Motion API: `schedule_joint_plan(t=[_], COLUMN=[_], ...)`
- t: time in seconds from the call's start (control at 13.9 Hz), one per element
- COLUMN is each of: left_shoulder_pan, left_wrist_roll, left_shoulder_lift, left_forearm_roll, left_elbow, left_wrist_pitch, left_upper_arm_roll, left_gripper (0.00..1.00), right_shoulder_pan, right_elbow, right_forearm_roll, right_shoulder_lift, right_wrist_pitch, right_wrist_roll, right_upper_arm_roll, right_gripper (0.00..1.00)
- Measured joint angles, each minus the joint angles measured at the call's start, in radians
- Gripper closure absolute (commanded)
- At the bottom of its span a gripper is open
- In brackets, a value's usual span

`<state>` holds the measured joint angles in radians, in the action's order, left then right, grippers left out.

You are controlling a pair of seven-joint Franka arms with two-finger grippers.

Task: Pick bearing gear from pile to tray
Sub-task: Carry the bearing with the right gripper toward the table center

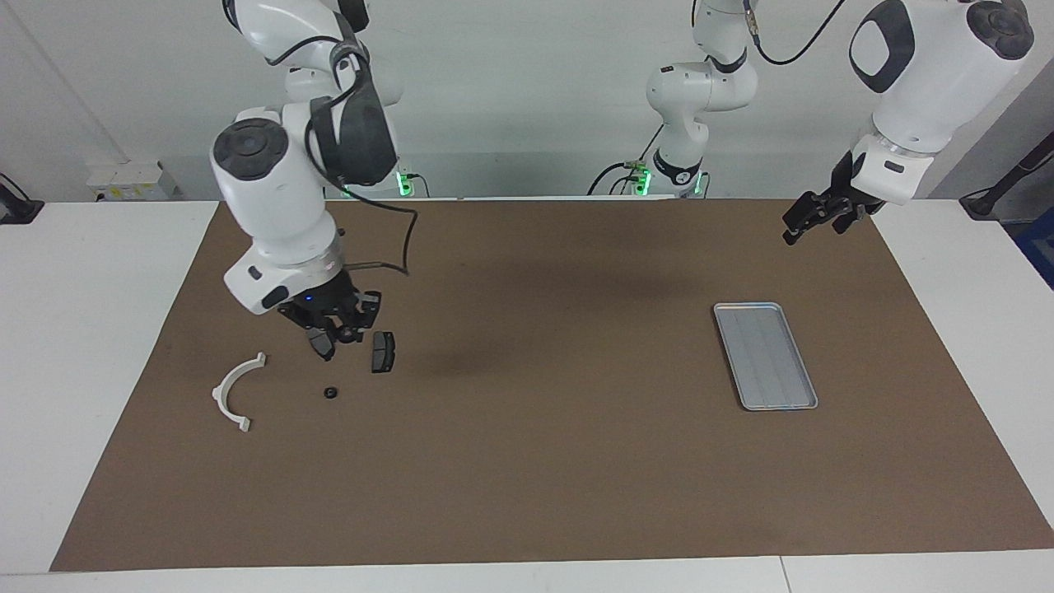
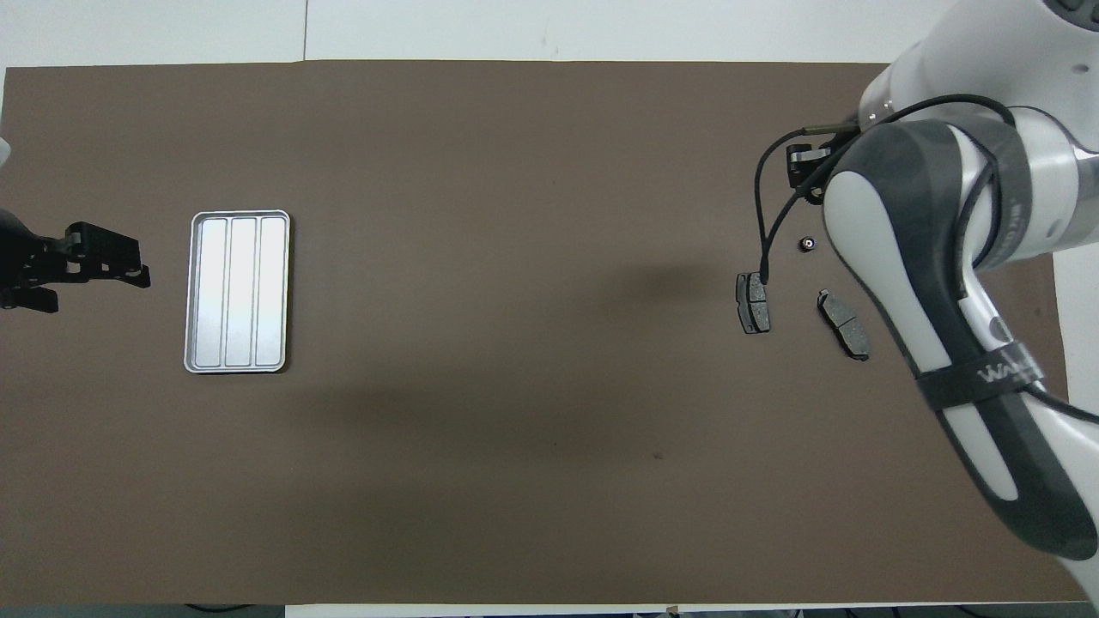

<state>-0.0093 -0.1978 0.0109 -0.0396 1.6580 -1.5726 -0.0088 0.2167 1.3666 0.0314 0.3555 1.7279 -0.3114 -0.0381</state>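
Gear (image 1: 330, 393) sits loose on the worktop in the pile, about 6 o'clock from the right tool (image 1: 339, 333) in the facing view, near it | right tool's spread: can't tell | left tool (image 1: 815, 218) waits by the tray (image 1: 765, 355), grip unreadable | right arm way closer

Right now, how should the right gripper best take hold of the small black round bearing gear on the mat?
Probably from straight above, fingers closing across the outer rim of the bearing gear: it lies flat, apart from the white arc piece and the brake pad. The right gripper hangs high above the pile.
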Motion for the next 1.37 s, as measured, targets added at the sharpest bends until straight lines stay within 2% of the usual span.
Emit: schedule_joint_plan(t=[0.22, 0.43, 0.65, 0.86, 1.37], left_shoulder_pan=[0.0, 0.0, 0.0, 0.0, 0.0], left_wrist_roll=[0.0, 0.0, 0.0, 0.0, 0.0], left_shoulder_lift=[0.0, 0.0, 0.0, 0.0, 0.0], left_forearm_roll=[0.0, 0.0, 0.0, 0.0, 0.0], left_elbow=[0.0, 0.0, 0.0, 0.0, 0.0], left_wrist_pitch=[0.0, 0.0, 0.0, 0.0, 0.0], left_upper_arm_roll=[0.0, 0.0, 0.0, 0.0, 0.0], left_gripper=[0.0, 0.0, 0.0, 0.0, 0.0], right_shoulder_pan=[0.191, 0.298, 0.317, 0.327, 0.334], right_elbow=[-0.007, 0.004, 0.057, 0.089, 0.197], right_forearm_roll=[0.009, 0.012, 0.012, 0.012, 0.011], right_shoulder_lift=[0.027, 0.073, 0.145, 0.201, 0.22], right_wrist_pitch=[0.015, 0.106, 0.239, 0.319, 0.453], right_wrist_roll=[-0.265, -0.391, -0.408, -0.408, -0.408], right_upper_arm_roll=[-0.003, -0.002, -0.002, -0.002, -0.003], right_gripper=[0.95, 0.92, 0.91, 0.88, 0.87])
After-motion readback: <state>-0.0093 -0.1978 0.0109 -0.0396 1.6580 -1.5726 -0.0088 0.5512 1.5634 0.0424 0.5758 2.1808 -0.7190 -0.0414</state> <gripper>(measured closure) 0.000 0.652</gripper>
